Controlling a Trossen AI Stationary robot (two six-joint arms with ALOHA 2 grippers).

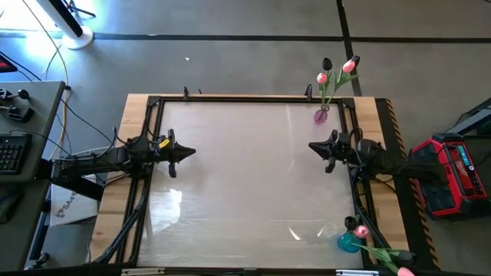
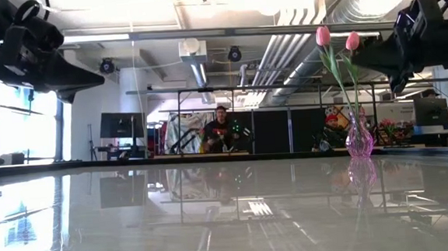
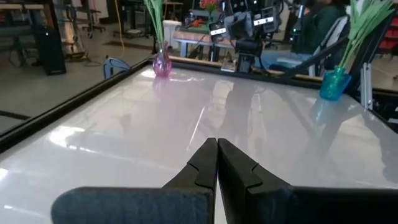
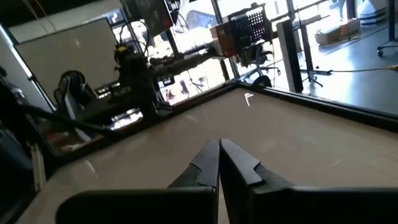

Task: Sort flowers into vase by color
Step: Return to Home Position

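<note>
Closed and empty: draw left claw [image 1: 192, 152] to the counter's [image 1: 245, 199] left edge, right claw [image 1: 312, 146] to its right edge, avoiding pink vase [image 1: 321, 116] and blue vase [image 1: 349, 242].

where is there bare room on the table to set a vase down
The white tabletop is bare across the middle, between the shut left gripper and shut right gripper, and along the left side. Crowded only at the right corners: the pink translucent vase in one, the blue translucent vase in the other.
</note>
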